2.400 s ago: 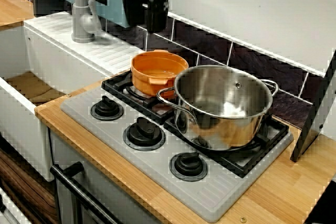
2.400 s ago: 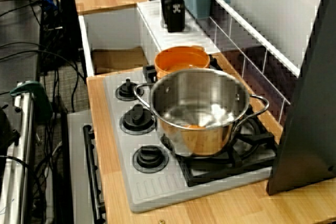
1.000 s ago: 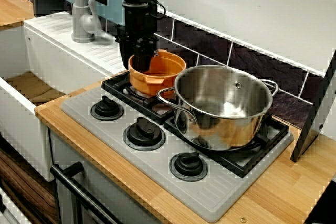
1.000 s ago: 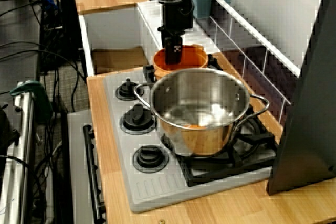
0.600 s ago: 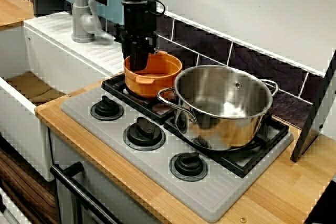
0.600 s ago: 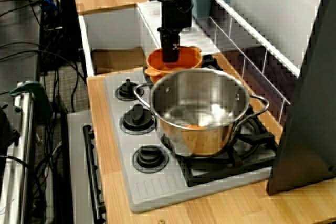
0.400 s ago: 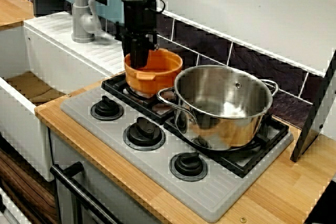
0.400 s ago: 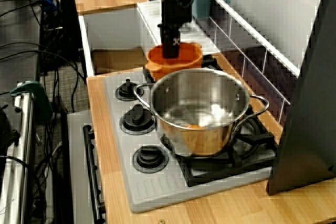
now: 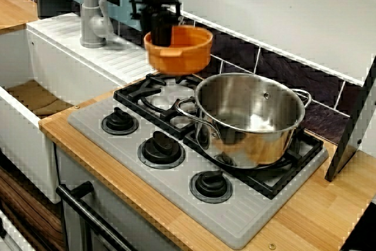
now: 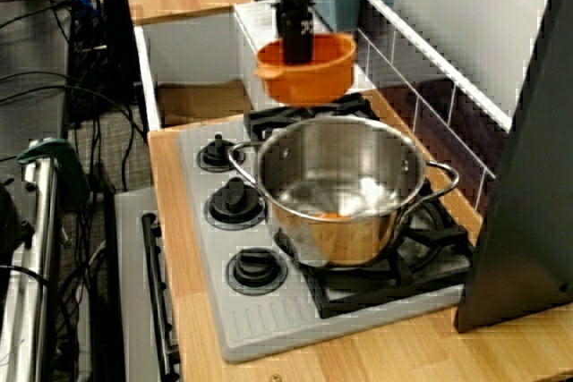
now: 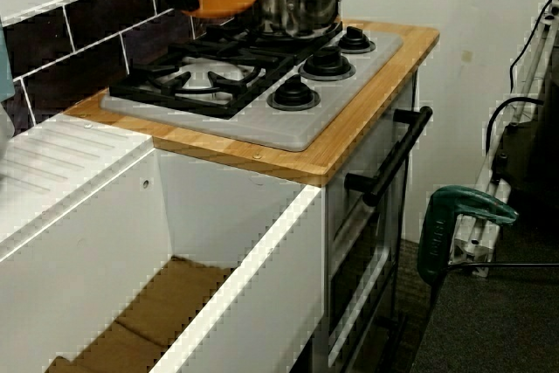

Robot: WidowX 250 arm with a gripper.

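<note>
Toy-kitchen hob (image 9: 176, 186) on wooden counter (image 9: 305, 216): orange bowl (image 9: 183, 51) aloft in gripper (image 9: 162, 35).
Bowl hangs upright above the rear burner grate (image 9: 154, 95), touching nothing below. By the look of it, the lift off the hob is done and it rests nowhere yet. Jaws are pinched tight on the bowl's rim, sink side. Steel pot (image 9: 249, 119) sits on the neighbouring burner, near. Sink (image 9: 59, 74) and faucet (image 9: 91, 16) stand beyond it.
</note>
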